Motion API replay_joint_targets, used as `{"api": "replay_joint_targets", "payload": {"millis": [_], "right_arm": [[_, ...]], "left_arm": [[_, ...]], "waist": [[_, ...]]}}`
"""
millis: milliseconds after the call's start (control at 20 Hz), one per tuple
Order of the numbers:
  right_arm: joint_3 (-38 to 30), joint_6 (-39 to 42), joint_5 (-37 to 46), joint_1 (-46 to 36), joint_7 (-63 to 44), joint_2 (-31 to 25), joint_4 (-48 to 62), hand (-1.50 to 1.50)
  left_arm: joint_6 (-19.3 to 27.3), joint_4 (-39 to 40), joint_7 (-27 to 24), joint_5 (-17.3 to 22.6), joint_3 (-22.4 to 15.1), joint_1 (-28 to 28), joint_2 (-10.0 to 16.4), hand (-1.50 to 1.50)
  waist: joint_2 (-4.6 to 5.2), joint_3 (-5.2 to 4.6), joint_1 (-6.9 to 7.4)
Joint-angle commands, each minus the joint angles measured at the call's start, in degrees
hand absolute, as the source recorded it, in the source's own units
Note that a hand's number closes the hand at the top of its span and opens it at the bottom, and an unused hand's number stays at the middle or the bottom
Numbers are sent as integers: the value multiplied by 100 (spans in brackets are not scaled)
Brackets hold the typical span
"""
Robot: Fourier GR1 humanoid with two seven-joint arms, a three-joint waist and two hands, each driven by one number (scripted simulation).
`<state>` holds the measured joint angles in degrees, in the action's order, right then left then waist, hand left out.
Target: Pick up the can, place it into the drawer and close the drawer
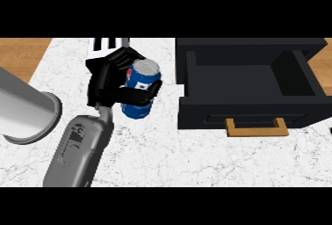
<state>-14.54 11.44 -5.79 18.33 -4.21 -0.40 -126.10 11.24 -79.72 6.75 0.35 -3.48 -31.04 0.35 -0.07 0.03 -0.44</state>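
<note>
A blue can (pixel 141 85) with a silver top is in my left hand (pixel 103 83), whose black fingers and thumb curl round its middle from the left. It leans slightly, top away from me, and stands just left of the drawer. The black drawer (pixel 194 83) is pulled open, its dark inside bare. A wooden handle (pixel 257 127) sits on the drawer's front face, toward me. My left forearm (pixel 77 149) comes in from the lower left. I cannot tell whether the can touches the counter.
A thick grey cylinder stands at the left edge. The white marble counter (pixel 194 158) stretches in front of the drawer. Wooden surface (pixel 23 52) lies at the far left and far right.
</note>
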Motion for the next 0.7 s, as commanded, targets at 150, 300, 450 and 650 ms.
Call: {"api": "replay_joint_targets", "payload": {"millis": [150, 300, 450, 650], "right_arm": [[-161, 176, -206, 60, 63, -113, 149, -150], [-87, 5, -57, -291, -158, -160, 55, -150], [-130, 129, -159, 98, -67, -41, -169, -150], [-460, 359, -358, -157, 304, -276, 542, -150]], "left_arm": [[970, 453, 581, -78, -623, -1332, -34, 150], [1197, 797, 768, -75, -734, -2060, -35, 150], [1697, 971, 912, 178, -1141, -2346, -35, 150], [1545, 2007, 692, 390, -715, -3245, -35, 150]], "waist": [[8, 0, -55], [14, 0, -59], [5, 0, -93], [30, 3, -112]]}}
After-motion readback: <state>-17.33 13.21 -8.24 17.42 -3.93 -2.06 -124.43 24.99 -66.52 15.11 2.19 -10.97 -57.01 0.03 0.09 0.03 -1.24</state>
